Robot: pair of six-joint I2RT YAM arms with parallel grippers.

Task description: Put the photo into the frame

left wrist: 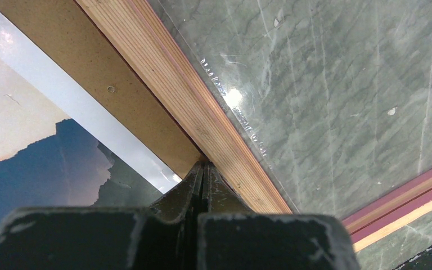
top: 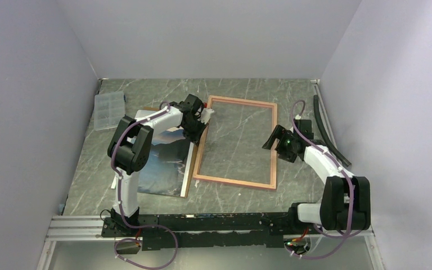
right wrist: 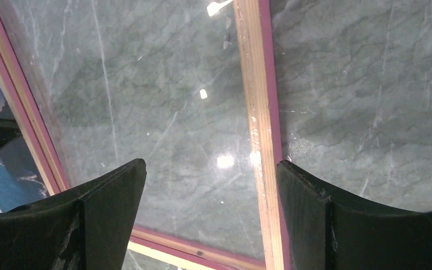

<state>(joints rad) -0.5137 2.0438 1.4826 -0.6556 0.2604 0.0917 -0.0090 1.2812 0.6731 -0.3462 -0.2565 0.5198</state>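
The photo (top: 166, 169) lies face up on the near left part of the bench (top: 236, 87), outside the frame (top: 233, 182). It shows dark mountains, blue water and pale sky. It rests on a brown backing board (left wrist: 107, 84), whose bare strip shows along the photo's right side. The left arm reaches across the photo from the near edge and hides part of it from the overhead camera.

Just to the right, the frame lies flat in the middle of the bench. Its tan wooden side is up, pink shows along its edges, and the marbled bench top shows through the clear pane. The backing board runs alongside the frame's left rail.

The left gripper (left wrist: 203, 169) is clenched with its fingers pressed together and grasps nothing. Its tip sits at the seam where the backing board meets the frame's left rail, near the middle of that rail.

The right gripper (right wrist: 211, 166) is released, with its jaws spread wide. It hangs over the frame's right rail, which passes between the fingers close to the right one. I cannot tell whether the fingers touch the frame.

Farther back on the left, a clear plastic compartment box (top: 109, 109) sits near the wall. A black hose (top: 323, 126) lies along the right wall, well apart from the frame.
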